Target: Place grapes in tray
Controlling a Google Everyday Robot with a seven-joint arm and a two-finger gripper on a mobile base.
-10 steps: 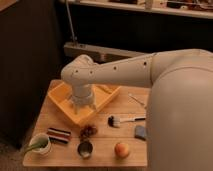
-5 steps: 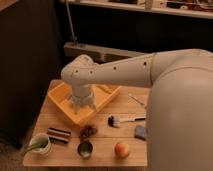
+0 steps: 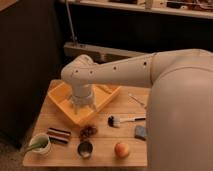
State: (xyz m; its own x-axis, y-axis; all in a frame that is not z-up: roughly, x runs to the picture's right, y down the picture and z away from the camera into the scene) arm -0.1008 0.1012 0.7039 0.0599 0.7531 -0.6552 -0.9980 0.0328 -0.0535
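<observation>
The grapes (image 3: 88, 131), a small dark reddish-brown bunch, lie on the wooden table just in front of the tray's near corner. The tray (image 3: 63, 98) is a large yellow-orange bin at the back left of the table. My gripper (image 3: 83, 108) hangs from the white arm over the tray's near side, a little behind and left of the grapes and above them.
A metal cup (image 3: 85, 148) stands in front of the grapes, an orange fruit (image 3: 121, 149) to its right. A white bowl (image 3: 39, 144) and a dark striped bar (image 3: 59, 135) are at the front left. A brush (image 3: 120, 120) and a blue-grey object (image 3: 141, 132) lie on the right.
</observation>
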